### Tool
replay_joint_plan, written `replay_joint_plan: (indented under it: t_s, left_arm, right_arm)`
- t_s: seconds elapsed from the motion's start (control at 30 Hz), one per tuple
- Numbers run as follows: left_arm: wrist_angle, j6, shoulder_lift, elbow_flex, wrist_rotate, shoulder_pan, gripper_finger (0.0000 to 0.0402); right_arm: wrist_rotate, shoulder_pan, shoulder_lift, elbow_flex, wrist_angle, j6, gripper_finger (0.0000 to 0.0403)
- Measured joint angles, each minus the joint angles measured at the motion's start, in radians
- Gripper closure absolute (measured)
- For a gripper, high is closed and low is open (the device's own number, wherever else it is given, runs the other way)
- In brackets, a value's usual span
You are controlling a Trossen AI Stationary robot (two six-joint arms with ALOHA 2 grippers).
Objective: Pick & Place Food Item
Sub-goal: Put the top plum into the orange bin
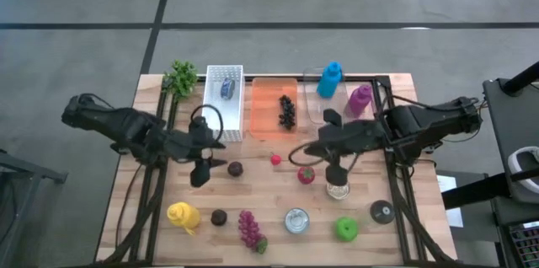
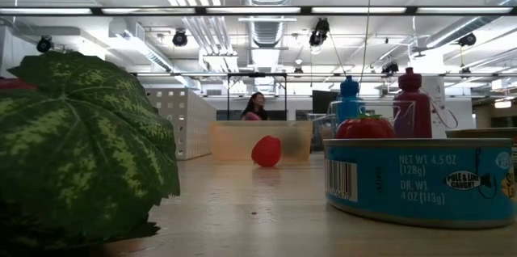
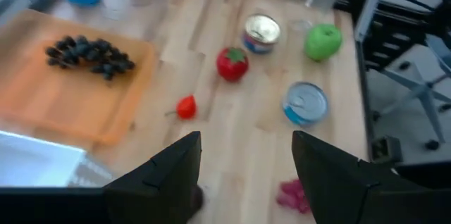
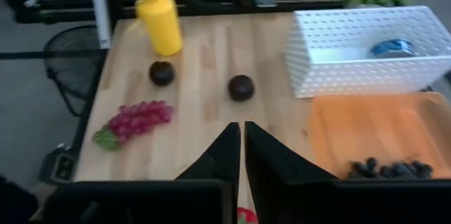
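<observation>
Wooden table (image 1: 261,196), blue can (image 1: 296,220), green apple (image 1: 346,229)

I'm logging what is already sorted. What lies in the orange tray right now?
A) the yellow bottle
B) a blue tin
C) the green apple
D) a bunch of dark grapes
D: in the high view the dark grapes lie inside the orange tray, and both wrist views show the same bunch there.
</observation>
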State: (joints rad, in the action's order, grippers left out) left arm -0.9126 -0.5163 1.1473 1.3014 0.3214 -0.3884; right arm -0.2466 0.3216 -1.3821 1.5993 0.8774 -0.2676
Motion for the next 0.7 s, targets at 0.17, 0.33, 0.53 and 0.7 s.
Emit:
replay_joint_plan:
  t_s: [0.17, 0.33, 0.53, 0.7]
  left_arm:
    - [-0.07, -0.097, 0.0, 0.0, 0.001, -0.052, 0.0179]
    - [-0.073, -0.167, 0.0, -0.056, 0.0, -0.066, 0.0185]
    - [-0.049, -0.269, 0.003, -0.179, -0.032, -0.065, 0.0182]
    - [0.013, -0.296, 0.002, -0.27, -0.045, -0.065, 0.0176]
  right_arm:
    - [0.0, 0.067, 0.001, 0.0, -0.002, -0.002, 0.0394]
    - [-0.017, 0.115, 0.001, 0.0, -0.005, -0.002, 0.0394]
    - [-0.019, 0.133, 0.001, 0.0, -0.024, -0.019, 0.0394]
    - [-0.019, 0.132, 0.001, 0.0, -0.05, -0.02, 0.0394]
